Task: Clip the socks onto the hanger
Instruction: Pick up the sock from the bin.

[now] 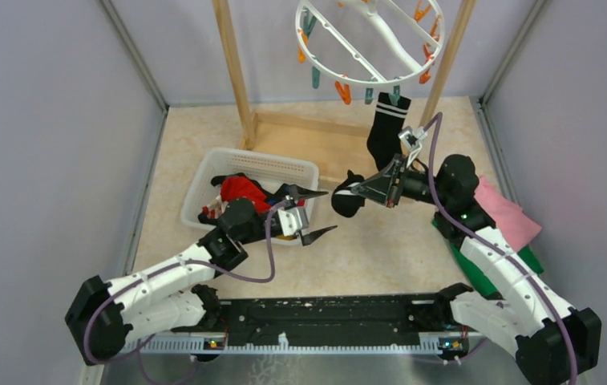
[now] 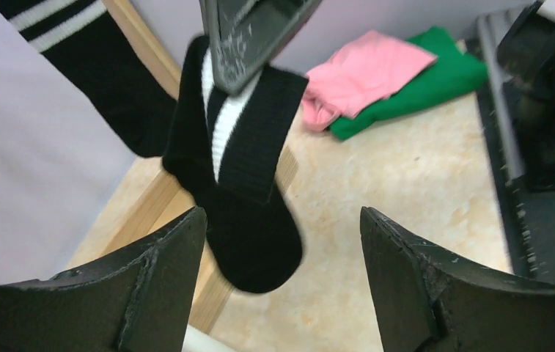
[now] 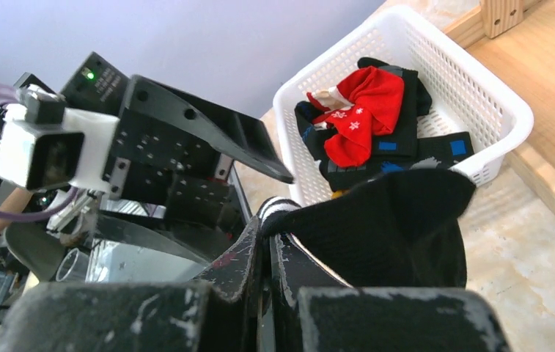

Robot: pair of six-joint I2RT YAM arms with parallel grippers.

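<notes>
The white ring hanger (image 1: 368, 42) with orange and teal pegs hangs at the top. One black sock with white stripes (image 1: 386, 128) dangles from a teal peg. My right gripper (image 1: 341, 193) is shut on the striped cuff of a second black sock (image 2: 241, 191), which hangs from its tips (image 3: 268, 226) above the floor. My left gripper (image 2: 281, 227) stands wide open just in front of this sock, its fingers (image 1: 316, 212) on either side and clear of it. More socks, red (image 3: 358, 110) and black with blue marks (image 3: 406, 155), lie in the basket.
The white mesh basket (image 1: 204, 172) sits left of centre, behind my left gripper. The wooden rack's posts (image 1: 232, 64) and base bar (image 1: 308, 124) frame the hanger. Pink (image 2: 369, 73) and green (image 2: 435, 81) cloths lie folded at the right under my right arm.
</notes>
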